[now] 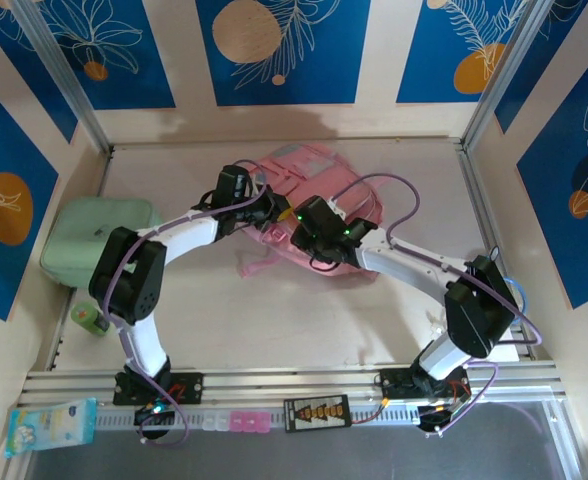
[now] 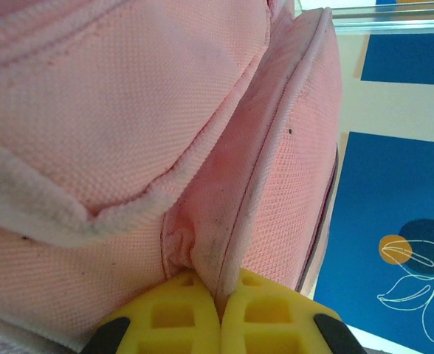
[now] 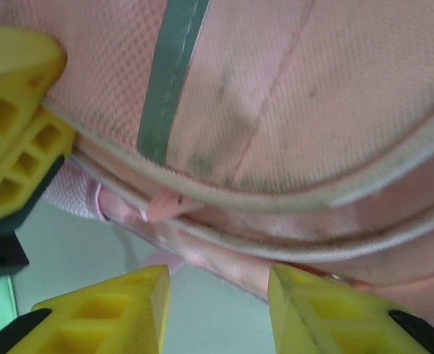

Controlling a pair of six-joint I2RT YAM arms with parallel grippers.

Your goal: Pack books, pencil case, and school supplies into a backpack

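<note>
The backpack is seen from above at twelve o'clock on the table. Up close, its seam is clamped by the left gripper — the right gripper is spread apart beside it.

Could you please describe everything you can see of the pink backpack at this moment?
The backpack is soft pink woven fabric, lying slumped on the table towards its far side. It has raised piped seams, looks slightly grubby, and carries a grey-green strip. The left tool is shut on a fold of the fabric at a seam. The right tool is open at the bag's edge, with nothing between its fingers.
</note>
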